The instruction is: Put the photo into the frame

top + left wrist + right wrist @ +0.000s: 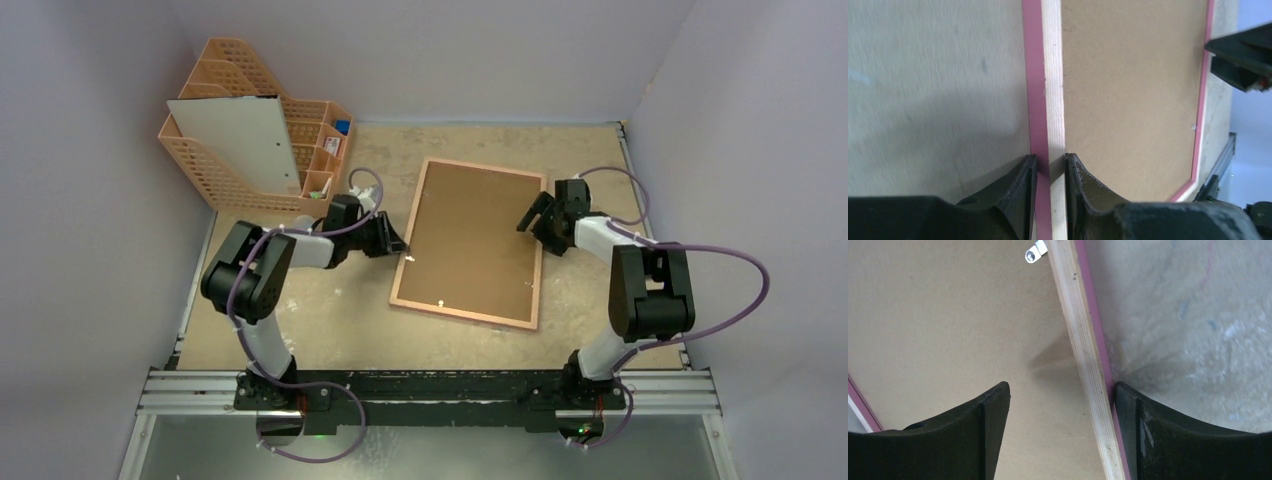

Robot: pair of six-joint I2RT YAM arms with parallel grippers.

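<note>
Frame (463,313) lies flat on the surface (330,310), back side up, just ahead of the two arm bases and a little skewed. Its opening is filled edge to edge by the brown backing board (470,240).

Over to the left arm: the left tool (1050,161) is down on the frame's left rail. The wrist view tells it well. One finger (1020,192) sits against the pink outer edge and the other is on the inner side where the pale wood meets the board. The jaws are drawn in narrow around the rail, so the frame is pinched there.

Now the right side: the right tool (1062,387) is at the right rail, toward its far end, and its jaws are spread wide. One finger is over the backing board. The other is just outside the pink edge, over bare surface, and whether it touches the rail I cannot tell. Nothing is gripped here. A small metal clip (1034,252) shows on the board right beside the rail, just beyond this tool.

In the far left corner an orange mesh rack (200,165) stands near the walls. A pale sheet (240,140) leans upright in it.
</note>
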